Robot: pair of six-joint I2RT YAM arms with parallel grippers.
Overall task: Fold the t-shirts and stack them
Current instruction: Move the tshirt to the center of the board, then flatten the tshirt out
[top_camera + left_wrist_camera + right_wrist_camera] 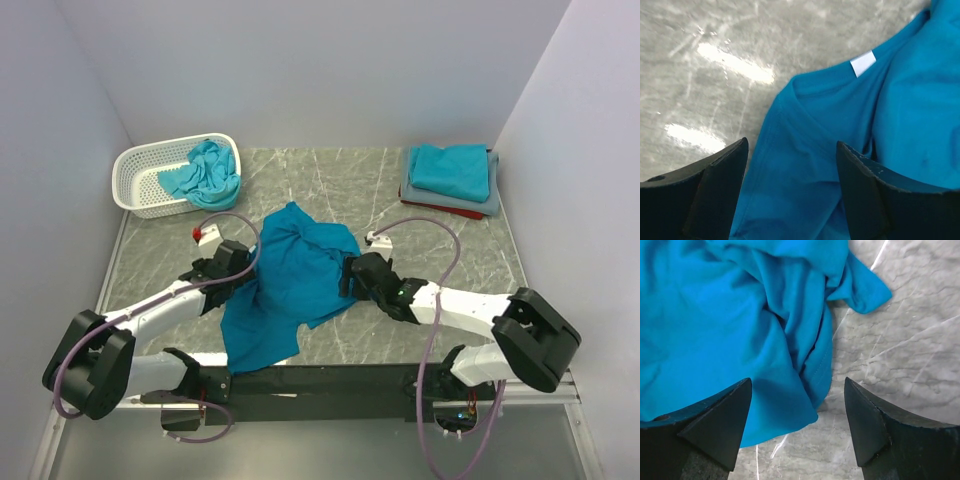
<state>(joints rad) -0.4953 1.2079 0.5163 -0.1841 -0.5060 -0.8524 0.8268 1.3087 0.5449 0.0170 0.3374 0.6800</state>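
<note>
Your two arms flank a crumpled teal-blue cotton t-shirt (290, 285) lying mid-table. Your left gripper (790, 150) is spread wide over cloth near the collar. Your right gripper (797, 387) gapes just as wide above a bunched edge, and neither pinches fabric. From above, both sets of fingertips are visible at the cloth's edges. At far right, the folded stack of shirts (452, 172) seems to hide a red one beneath grey.
</note>
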